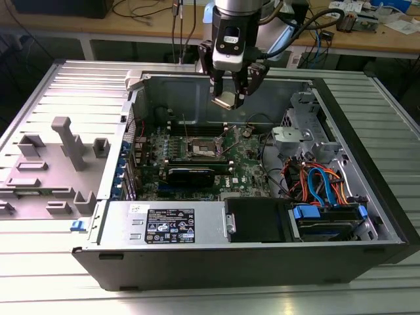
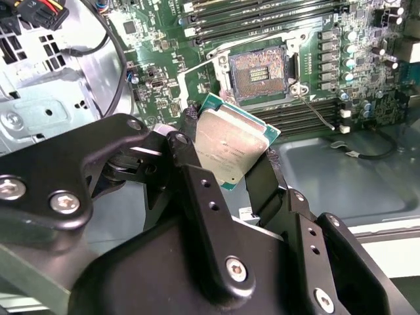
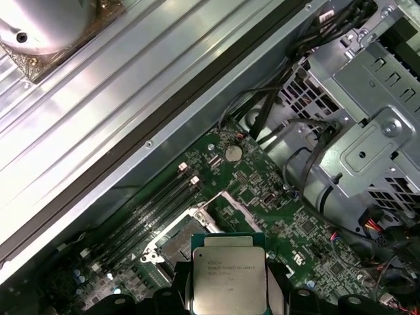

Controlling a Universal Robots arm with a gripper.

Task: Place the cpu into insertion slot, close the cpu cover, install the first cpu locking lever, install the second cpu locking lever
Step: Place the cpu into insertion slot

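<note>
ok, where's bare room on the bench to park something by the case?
Ribbed table in front of the case, and its strip beyond the grey fixture at the exterior view's left. Crowded: the drive bay cables, and the motherboard under the cpu held in the jaws.

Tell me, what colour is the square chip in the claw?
Silver-grey metal top with a green edge; the cpu shows best in the first wrist view.

An open computer case (image 1: 230, 266) is laid on a ribbed metal counter (image 1: 52, 282). Inside are seen a green motherboard (image 1: 252, 172), a labelled power supply (image 1: 164, 224) and blue and orange cables (image 1: 321, 182). A grey moulded fixture (image 1: 62, 154) is set at the exterior view's left.
</note>
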